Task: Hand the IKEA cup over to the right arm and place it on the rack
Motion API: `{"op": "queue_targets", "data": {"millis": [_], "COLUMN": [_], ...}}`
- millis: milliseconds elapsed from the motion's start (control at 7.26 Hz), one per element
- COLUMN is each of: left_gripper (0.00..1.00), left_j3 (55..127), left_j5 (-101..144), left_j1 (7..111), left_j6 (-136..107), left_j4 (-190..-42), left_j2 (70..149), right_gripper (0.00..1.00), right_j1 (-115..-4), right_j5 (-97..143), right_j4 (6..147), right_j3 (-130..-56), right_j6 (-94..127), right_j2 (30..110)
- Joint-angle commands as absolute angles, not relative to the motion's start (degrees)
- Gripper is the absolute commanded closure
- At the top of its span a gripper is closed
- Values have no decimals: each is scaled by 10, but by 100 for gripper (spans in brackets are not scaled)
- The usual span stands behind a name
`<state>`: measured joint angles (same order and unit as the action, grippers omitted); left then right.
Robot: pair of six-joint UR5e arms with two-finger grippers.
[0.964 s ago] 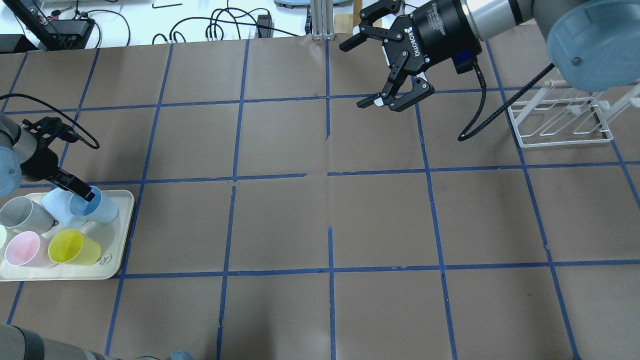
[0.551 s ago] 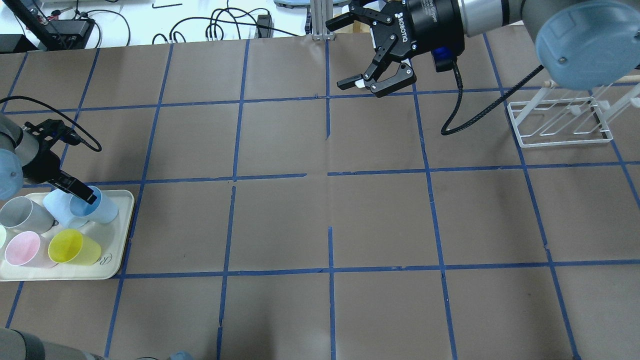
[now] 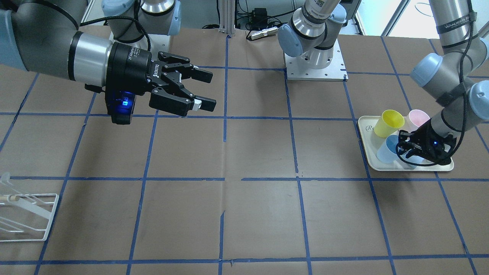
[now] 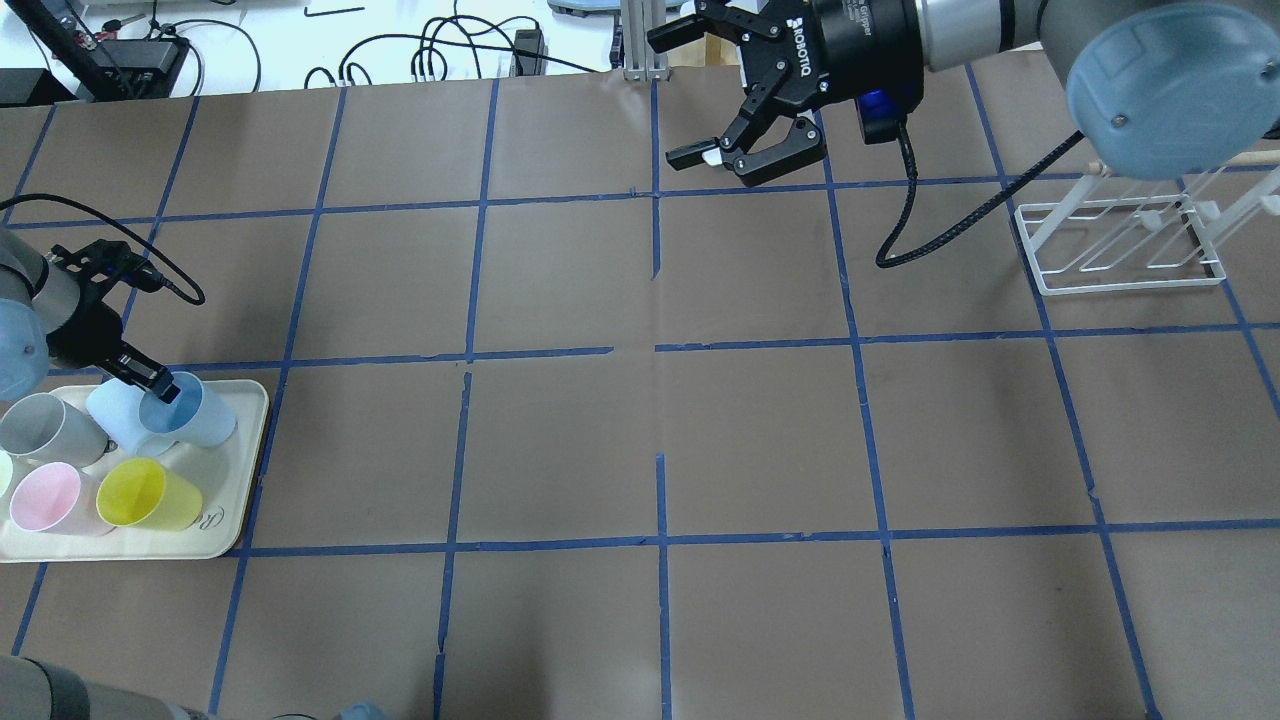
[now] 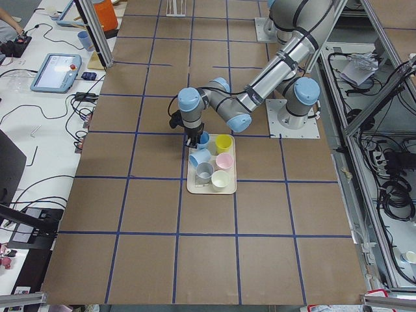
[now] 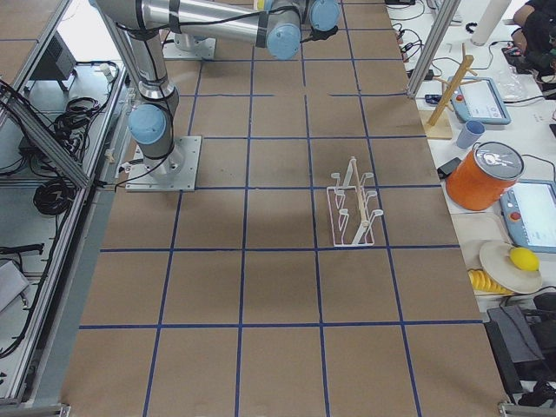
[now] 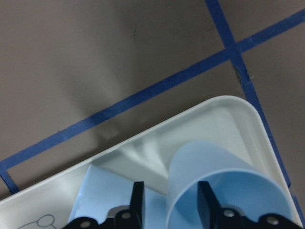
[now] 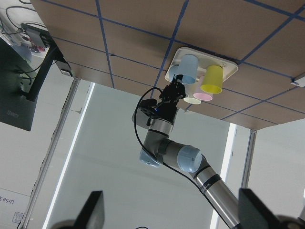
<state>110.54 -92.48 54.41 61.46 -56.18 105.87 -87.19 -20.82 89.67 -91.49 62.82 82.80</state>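
Note:
The IKEA cup (image 4: 200,422) is a pale blue tumbler at the far right corner of the cream tray (image 4: 255,420). It also shows in the front view (image 3: 385,151) and the left wrist view (image 7: 224,171). A second pale blue cup (image 4: 112,410) leans against it. My left gripper (image 4: 152,383) is low over the cup's rim. In the left wrist view one finger (image 7: 205,205) is inside the cup and the other (image 7: 137,205) outside, with gaps to the wall. My right gripper (image 4: 678,97) is open and empty, high over the table's far middle. The white wire rack (image 4: 1120,245) stands at the far right.
On the tray stand a grey cup (image 4: 45,428), a pink cup (image 4: 45,498) and a yellow cup (image 4: 148,495). The right arm's black cable (image 4: 930,230) hangs near the rack. Brown paper with blue tape lines covers the table (image 4: 660,440).
My right gripper has swung left and toward the far edge, staying open. My left gripper has shifted slightly at the cup's rim; the cup has not moved.

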Motion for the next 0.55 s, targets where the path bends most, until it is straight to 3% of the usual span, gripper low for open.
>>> {"op": "queue_targets", "data": {"millis": [0, 275, 413], "left_gripper": [100, 100, 100], "left_j3": [1101, 1079, 1048], "left_j5": [-925, -908, -813], "left_j1": [544, 546, 545], "left_j6": [615, 614, 600], "left_j4": [-564, -580, -655], "left_j2": [1052, 1038, 1025], "right_gripper": [0, 0, 0], "right_j1": [-872, -872, -872], "right_j5": [-208, -208, -208], "right_j4": [897, 898, 897], "right_j3": [-915, -915, -915], "right_j6": [629, 629, 629], "right_j2": [828, 828, 828]}}
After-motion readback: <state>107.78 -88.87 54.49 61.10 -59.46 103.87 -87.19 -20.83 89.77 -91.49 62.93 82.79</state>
